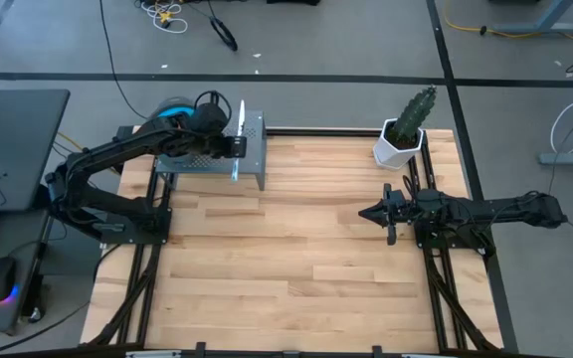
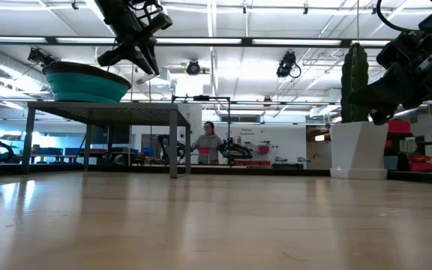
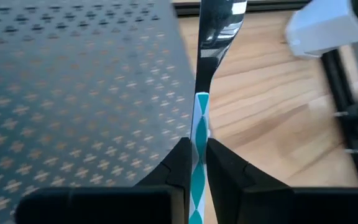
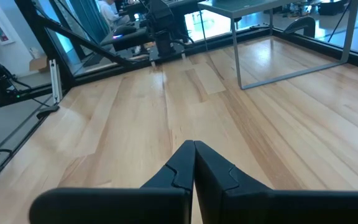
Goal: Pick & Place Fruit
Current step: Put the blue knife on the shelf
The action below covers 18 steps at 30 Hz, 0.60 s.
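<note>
No fruit shows in any view. My left gripper (image 1: 235,146) hangs above the right part of a grey perforated metal rack (image 1: 207,157) at the table's far left. It is shut on a slim knife-like stick (image 1: 238,129) with a white-and-teal handle and a dark shiny blade (image 3: 219,31). A teal bowl (image 2: 85,82) sits on the rack top. My right gripper (image 1: 366,212) is shut and holds nothing. It hovers over the table's right half, near a green cactus (image 1: 413,111) in a white pot. My left gripper (image 3: 196,146) pinches the stick's white-and-teal patterned handle (image 3: 199,124) between its two fingers (image 3: 179,165), coming at it from above. The blade runs on past the fingertips. The stick is lifted clear above the rack top, lying along the table's far-to-near line.
The rack (image 2: 103,109) stands on thin legs with open space beneath it. The white pot (image 2: 358,150) stands at the far right corner. Bare wooden table (image 1: 286,259) spans the middle and near side. A person (image 2: 210,142) stands far off in the room behind.
</note>
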### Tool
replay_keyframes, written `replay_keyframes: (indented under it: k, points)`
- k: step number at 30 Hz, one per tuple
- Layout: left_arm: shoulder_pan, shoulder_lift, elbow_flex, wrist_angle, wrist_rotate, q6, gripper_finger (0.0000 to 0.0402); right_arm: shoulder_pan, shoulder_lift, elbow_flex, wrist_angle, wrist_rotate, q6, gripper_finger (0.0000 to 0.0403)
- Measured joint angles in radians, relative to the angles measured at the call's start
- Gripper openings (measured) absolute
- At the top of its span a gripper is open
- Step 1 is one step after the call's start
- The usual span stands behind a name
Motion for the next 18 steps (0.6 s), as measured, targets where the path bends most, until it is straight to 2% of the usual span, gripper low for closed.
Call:
replay_keyframes:
  k: [7, 12, 18]
  points:
    - [0.000, 0.001, 0.055, -0.006, 0.004, 0.003, 0.0040, 0.000, 0.000, 0.000, 0.000, 0.016, 0.000, 0.0013]
    - [0.000, 0.026, 0.127, -0.112, -0.026, 0.011, 0.0040, 0.000, 0.000, 0.000, 0.000, 0.016, 0.000, 0.0013]
    - [-0.013, 0.135, 0.235, -0.250, -0.098, 0.038, 0.0040, 0.000, 0.000, 0.000, 0.000, 0.016, 0.000, 0.0013]
